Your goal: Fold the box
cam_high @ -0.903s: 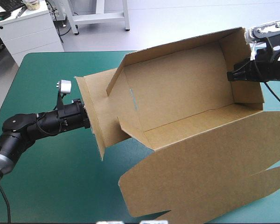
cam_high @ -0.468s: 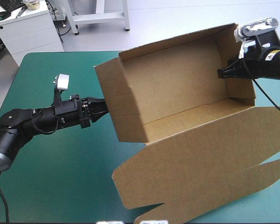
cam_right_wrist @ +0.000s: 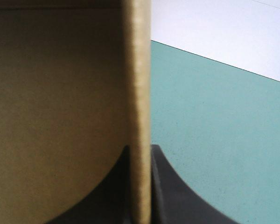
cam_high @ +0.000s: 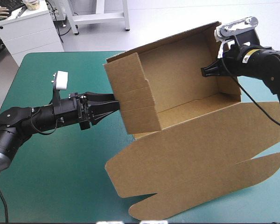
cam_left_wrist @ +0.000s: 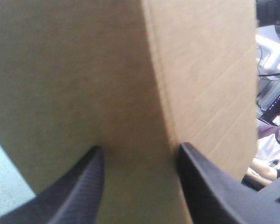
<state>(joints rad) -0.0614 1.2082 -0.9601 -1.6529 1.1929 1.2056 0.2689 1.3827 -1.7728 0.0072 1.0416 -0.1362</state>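
The brown box [cam_high: 186,88] is held as an open tray, tilted up over the teal-green cover, its lid [cam_high: 200,163] sloping down toward the table's front. My left gripper [cam_high: 105,105] is open, its black fingertips against the outside of the box's left end wall [cam_high: 133,100]. In the left wrist view that wall [cam_left_wrist: 130,70] fills the space ahead of the left gripper [cam_left_wrist: 140,147], whose fingers stand apart. My right gripper [cam_high: 207,71] is shut on the right end wall. In the right wrist view the board's edge [cam_right_wrist: 141,70] runs up between the nearly closed fingers of the right gripper [cam_right_wrist: 140,148].
Teal-green cover [cam_high: 56,172] shows to the left of the box and in front of the left arm. The lid's rounded flaps [cam_high: 252,172] reach toward the table's front right. A white cabinet [cam_high: 25,28] stands beyond the far left corner.
The left end flaps, earlier splayed outward, now form a folded wall. My left gripper stayed almost in place and opened against it. My right gripper moved left, turning the box.
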